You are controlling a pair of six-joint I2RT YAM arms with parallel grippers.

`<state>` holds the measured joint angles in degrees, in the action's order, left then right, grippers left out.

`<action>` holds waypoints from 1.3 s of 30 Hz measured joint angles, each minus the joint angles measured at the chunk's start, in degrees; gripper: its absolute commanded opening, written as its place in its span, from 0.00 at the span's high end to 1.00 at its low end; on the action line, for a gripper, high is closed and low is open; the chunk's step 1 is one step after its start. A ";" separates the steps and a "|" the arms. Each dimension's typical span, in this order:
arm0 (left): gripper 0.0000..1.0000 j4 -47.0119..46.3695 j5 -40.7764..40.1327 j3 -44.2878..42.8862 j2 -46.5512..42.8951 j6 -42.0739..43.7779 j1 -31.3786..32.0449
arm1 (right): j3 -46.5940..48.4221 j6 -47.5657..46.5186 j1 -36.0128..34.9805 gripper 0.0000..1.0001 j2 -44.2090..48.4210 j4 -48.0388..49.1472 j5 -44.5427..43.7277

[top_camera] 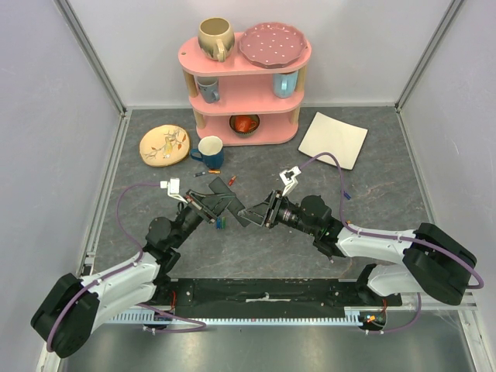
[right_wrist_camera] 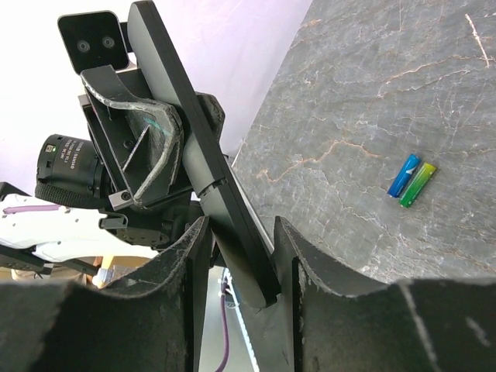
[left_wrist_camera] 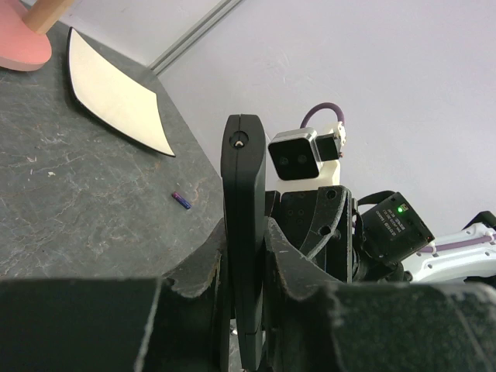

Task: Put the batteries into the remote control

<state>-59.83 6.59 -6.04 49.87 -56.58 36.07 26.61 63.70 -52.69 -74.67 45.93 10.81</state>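
Remote control point(left_wrist_camera: 244, 232) is clamped edge-on between left fingers point(left_wrist_camera: 194, 287), raised off the bench point(right_wrist_camera: 372, 93), likely for cover access. Right fingers point(right_wrist_camera: 178, 263) are set around its end, grip unclear. Batteries point(right_wrist_camera: 411, 180) lie beyond right fingers.

Grey table point(top_camera: 372, 201) bears batteries point(right_wrist_camera: 411, 180), mug point(top_camera: 211, 151), pink shelf point(top_camera: 248, 139).

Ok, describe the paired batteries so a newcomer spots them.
Find the black remote control held up between the left arm and right arm. On the grey table below it lie two batteries side by side. One is blue, one green; the purple battery by the right arm lies alone.
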 measured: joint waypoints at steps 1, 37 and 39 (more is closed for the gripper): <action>0.98 -0.07 0.00 0.00 0.11 0.00 0.00 | 0.00 0.00 0.02 0.49 0.00 -0.04 -0.07; 0.98 7.30 4.20 -5.64 10.45 -7.87 -2.95 | 25.81 -29.27 -3.17 0.04 9.66 -58.29 -10.14; 0.98 4.04 6.51 -5.79 14.03 -9.88 -3.69 | 27.80 -32.37 -4.35 0.05 10.08 -62.90 -13.42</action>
<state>-55.79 13.10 -11.84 63.90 -66.46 32.38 54.41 31.33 -57.04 -64.60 -16.97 -2.61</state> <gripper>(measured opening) 0.229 0.959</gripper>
